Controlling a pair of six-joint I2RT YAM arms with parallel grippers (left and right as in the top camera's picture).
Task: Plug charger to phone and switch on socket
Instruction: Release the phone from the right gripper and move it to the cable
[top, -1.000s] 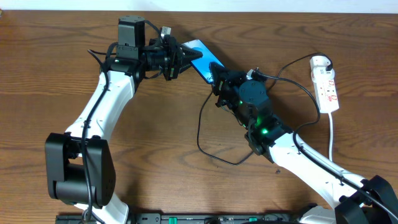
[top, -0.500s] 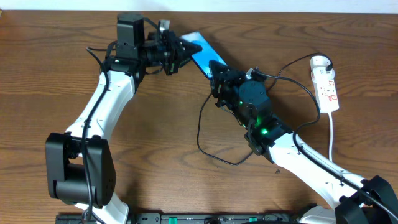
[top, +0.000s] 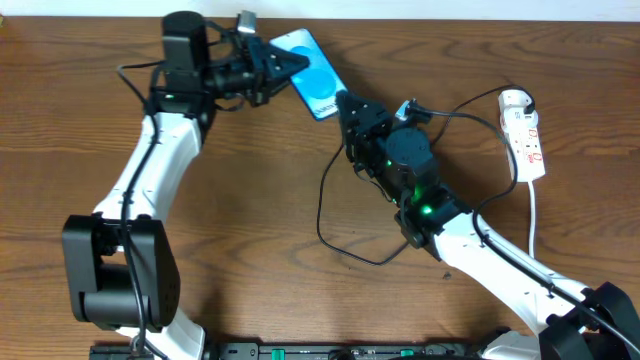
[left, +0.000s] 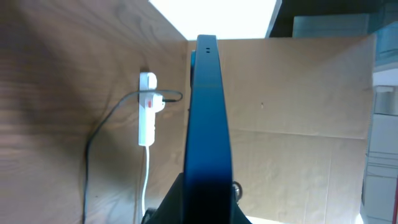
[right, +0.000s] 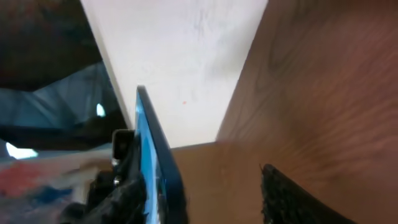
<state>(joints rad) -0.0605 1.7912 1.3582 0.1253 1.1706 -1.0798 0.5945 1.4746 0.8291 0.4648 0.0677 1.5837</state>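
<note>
My left gripper (top: 272, 66) is shut on the phone (top: 312, 78), whose light blue screen faces up near the table's far edge. In the left wrist view the phone (left: 205, 112) stands edge-on between the jaws of the left gripper (left: 205, 202). At the phone's lower right end, my right gripper (top: 347, 108) is open. In the right wrist view the phone (right: 160, 165) lies beside the right gripper's (right: 205, 199) left finger, with a wide gap to the right finger (right: 292, 199). The black charger (top: 325, 215) loops over the table towards the white socket (top: 524, 130); its tip is hidden.
The socket's thick white cord (top: 534, 205) runs down the right side. In the left wrist view the socket (left: 147, 112) lies far off beside the phone's edge, and a cardboard wall (left: 298, 124) stands beyond the table. My right arm (top: 470, 240) crosses the lower right.
My right gripper's jaws have opened at the phone's lower end. The left gripper has carried the phone to the left and towards the far edge.
</note>
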